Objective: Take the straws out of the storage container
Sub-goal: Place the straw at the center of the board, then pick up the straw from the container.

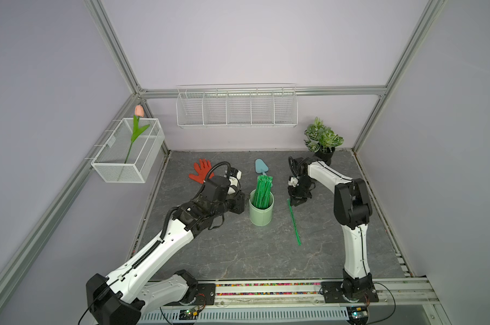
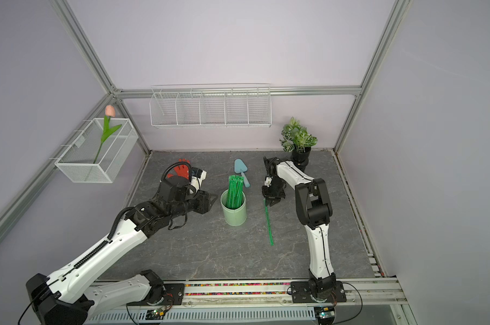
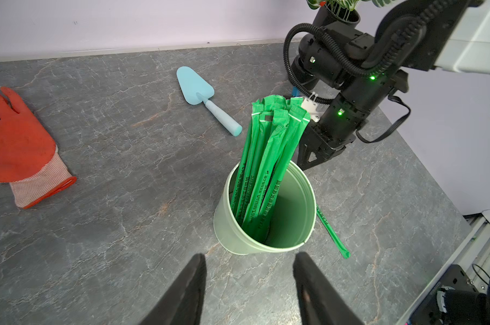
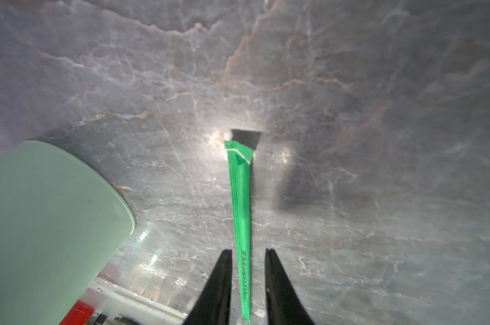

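The storage container (image 1: 260, 216) (image 2: 234, 215) is a pale mint cup standing upright mid-table, with a bundle of green straws (image 1: 262, 188) (image 3: 269, 146) leaning in it. One loose straw (image 1: 294, 222) (image 2: 268, 222) lies flat on the table to the cup's right. My right gripper (image 1: 296, 202) (image 4: 248, 253) hangs over that straw's far end, open. The straw (image 4: 239, 197) runs between the fingers with a gap on each side. My left gripper (image 3: 249, 259) (image 1: 242, 204) is open just left of the cup (image 3: 229, 225), holding nothing.
A blue trowel (image 1: 262, 168) lies behind the cup and a red glove (image 1: 200, 170) at the back left. A potted plant (image 1: 324, 153) stands in the back right corner. White wire baskets (image 1: 236, 108) (image 1: 128, 152) hang on the back and left walls.
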Robot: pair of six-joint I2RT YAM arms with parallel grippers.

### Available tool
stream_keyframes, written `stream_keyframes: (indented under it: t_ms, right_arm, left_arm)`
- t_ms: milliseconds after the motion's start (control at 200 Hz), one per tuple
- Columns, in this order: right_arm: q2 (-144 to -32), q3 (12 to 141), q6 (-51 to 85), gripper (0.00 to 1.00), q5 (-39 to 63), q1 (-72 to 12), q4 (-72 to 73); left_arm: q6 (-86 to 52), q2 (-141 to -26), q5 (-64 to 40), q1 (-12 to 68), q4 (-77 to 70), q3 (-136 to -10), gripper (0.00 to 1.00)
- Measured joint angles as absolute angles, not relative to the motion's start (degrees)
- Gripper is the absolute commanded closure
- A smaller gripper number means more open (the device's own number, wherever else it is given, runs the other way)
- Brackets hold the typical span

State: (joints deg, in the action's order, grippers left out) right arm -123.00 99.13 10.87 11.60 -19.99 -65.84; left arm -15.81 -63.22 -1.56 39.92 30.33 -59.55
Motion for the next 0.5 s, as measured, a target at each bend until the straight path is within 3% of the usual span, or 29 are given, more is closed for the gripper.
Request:
stream_keyframes:
  t_ms: [125,285,500]
  right_arm:
    - [-111.1,95.2,10.7,0.62,8.7,-23.9,-62.4]
    - [-97.4,94.9,11.2,0.60,5.2,-33.5,-57.3]
    - [-94.0,94.9,13.6,0.61,0.8,-38.1,-55.7]
  left_arm:
    - [-15.8,-63.1,-1.5,39.9,30.3,-59.5,0.46]
    - [-15.9,-62.5,-1.4,39.9,30.3,-59.5,0.46]
    - [-15.9,-62.2,-1.4,39.9,30.3,-59.5,0.46]
